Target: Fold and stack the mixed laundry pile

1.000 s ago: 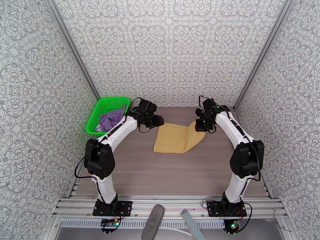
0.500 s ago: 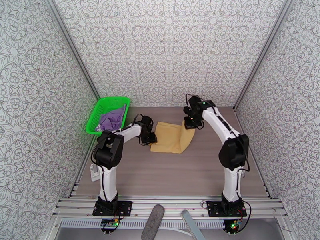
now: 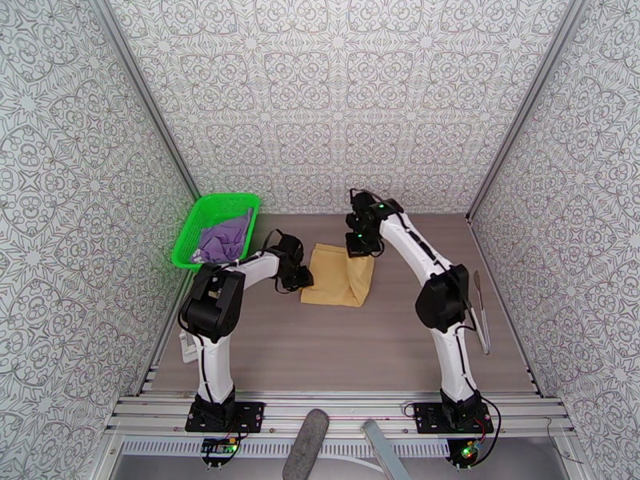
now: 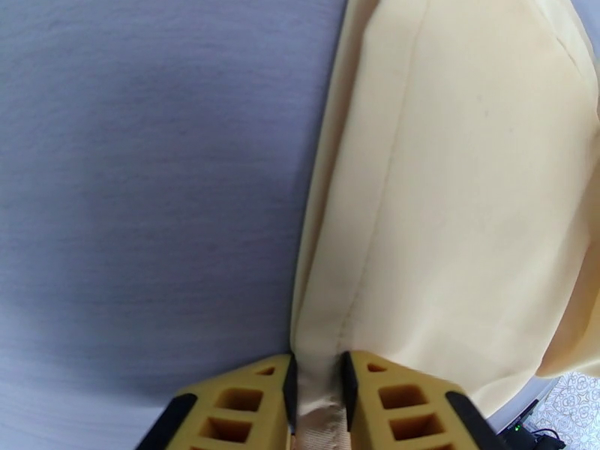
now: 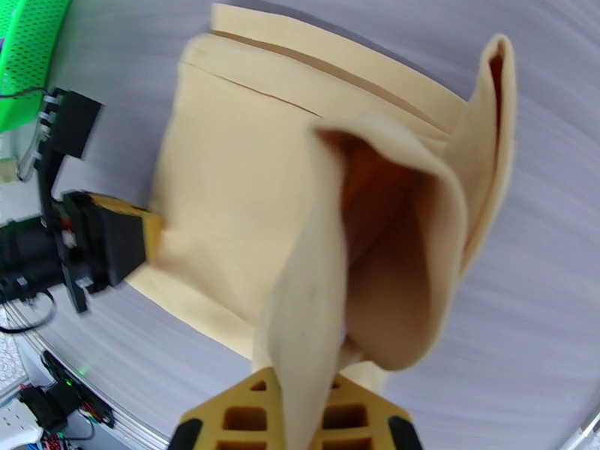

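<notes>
The mustard-tan garment (image 3: 332, 283) lies on the table between the arms, partly folded. My left gripper (image 3: 302, 278) is low at its near left corner, and in the left wrist view the yellow fingers (image 4: 316, 388) are shut on the garment's (image 4: 465, 181) hem. My right gripper (image 3: 358, 248) holds the right edge raised at the garment's far right corner. In the right wrist view that gripper (image 5: 300, 421) is shut on a lifted fold of the garment (image 5: 247, 181), with the left gripper (image 5: 146, 238) at the left. The purple T-shirt (image 3: 224, 238) lies bunched in the basket.
The green mesh basket (image 3: 210, 203) stands at the back left against the wall, just beyond the left arm. A long thin grey strip (image 3: 481, 310) lies near the table's right edge. Patterned walls close in three sides. Bare table stretches toward the near edge.
My right gripper has carried the garment's right edge leftward, folding it over. My left gripper moved from the far left corner down to the near left corner and closed on the hem.
</notes>
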Robot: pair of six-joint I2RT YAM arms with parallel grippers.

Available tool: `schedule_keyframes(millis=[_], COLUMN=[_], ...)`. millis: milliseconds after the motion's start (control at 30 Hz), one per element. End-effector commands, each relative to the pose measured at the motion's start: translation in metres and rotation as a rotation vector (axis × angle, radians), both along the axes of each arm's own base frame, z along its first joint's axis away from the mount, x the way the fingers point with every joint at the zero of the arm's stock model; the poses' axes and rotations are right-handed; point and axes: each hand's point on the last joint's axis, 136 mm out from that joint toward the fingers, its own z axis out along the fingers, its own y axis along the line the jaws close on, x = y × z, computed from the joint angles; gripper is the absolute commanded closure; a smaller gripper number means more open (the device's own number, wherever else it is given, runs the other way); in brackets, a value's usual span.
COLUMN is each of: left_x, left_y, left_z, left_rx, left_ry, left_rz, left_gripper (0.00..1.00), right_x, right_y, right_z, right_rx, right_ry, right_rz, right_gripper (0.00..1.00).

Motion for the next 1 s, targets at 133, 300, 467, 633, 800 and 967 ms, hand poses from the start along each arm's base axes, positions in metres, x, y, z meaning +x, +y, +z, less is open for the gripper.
schedule_keyframes(millis=[133,300,467,633,800,967], left_x=[-0.021,-0.022,-0.023,-0.021,-0.017,-0.019], left_y=[-0.017,-0.016,-0.014,-0.011,-0.007,0.008], left_z=[-0.036,-0.036,-0.034,-0.027,-0.013,0.014], left_rx=[-0.026,-0.021,-0.012,-0.002,0.011,0.029], left_ry=[0.074,0.076,0.071,0.058,0.035,-0.001], left_rz=[-0.039,-0.041,-0.043,-0.040,-0.040,-0.023], left_gripper=[0.75,0.76,0.76,0.76,0.77,0.78], right_x=[-0.003,-0.006,-0.002,0.005,-0.002,-0.019], right_y=[0.056,0.081,0.087,0.087,0.073,0.060], right_z=[-0.027,-0.051,-0.047,-0.007,0.030,0.019], right_rx=[0.093,0.129,0.144,0.179,0.177,0.175], right_ry=[0.070,0.107,0.078,-0.017,-0.089,-0.089], right_rz=[-0.009,-0.002,0.004,0.013,0.018,0.016], right_gripper=[1.00,0.92,0.64,0.47,0.46,0.60])
